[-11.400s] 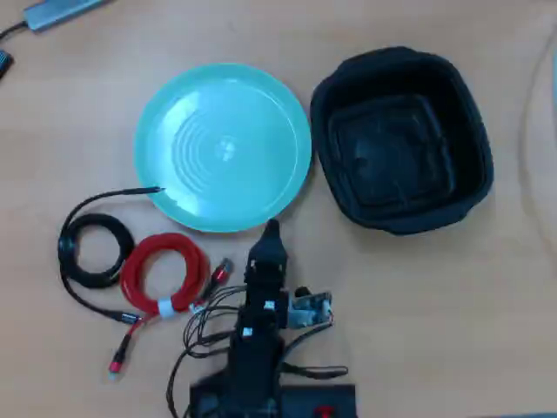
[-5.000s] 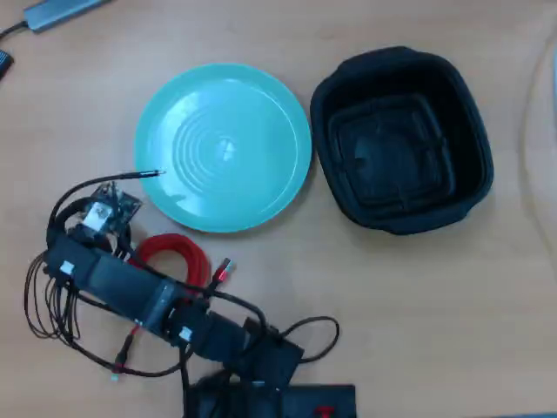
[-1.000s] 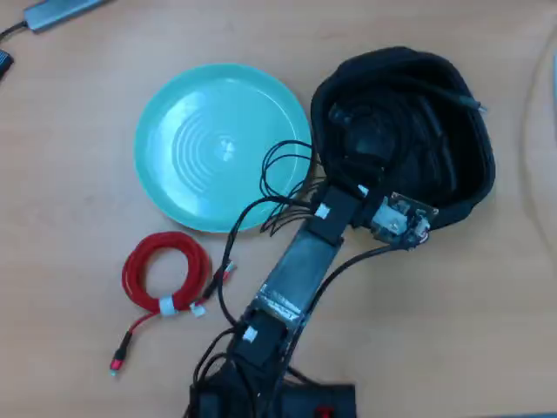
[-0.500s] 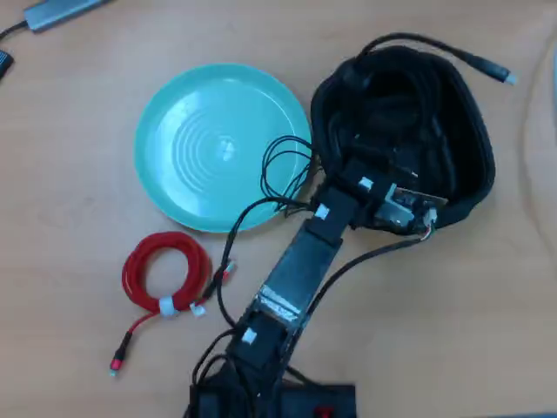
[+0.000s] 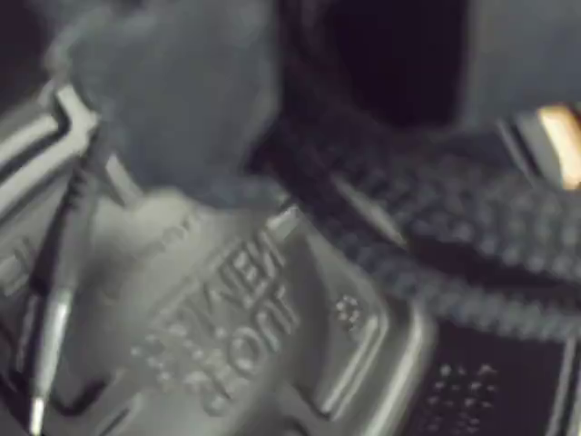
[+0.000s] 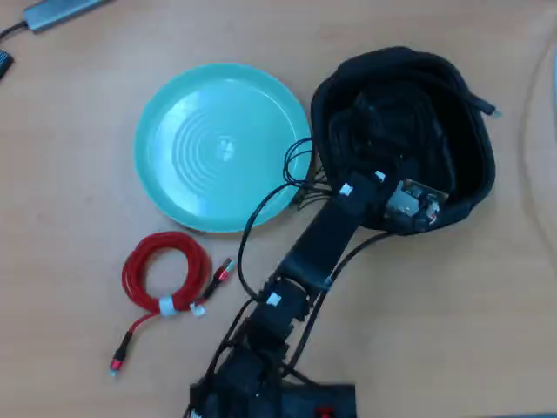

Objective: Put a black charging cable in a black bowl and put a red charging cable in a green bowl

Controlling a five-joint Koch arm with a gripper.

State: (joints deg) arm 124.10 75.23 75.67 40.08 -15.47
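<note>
Hand (image 6: 376,139) deep inside black bowl (image 6: 474,187), grip unreadable; cable end (image 6: 487,108) over rim.

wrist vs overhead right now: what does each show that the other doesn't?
Wrist only: a close, blurred look at braided strands of the black charging cable above the embossed floor of the black bowl, with a plug tip at the left edge.

Overhead only: the green bowl, empty; the red charging cable coiled on the table; the arm reaching into the bowl; a cable end poking over the bowl's right rim.

Both: black cable inside the black bowl. Neither shows the gripper's fingertips clearly.
</note>
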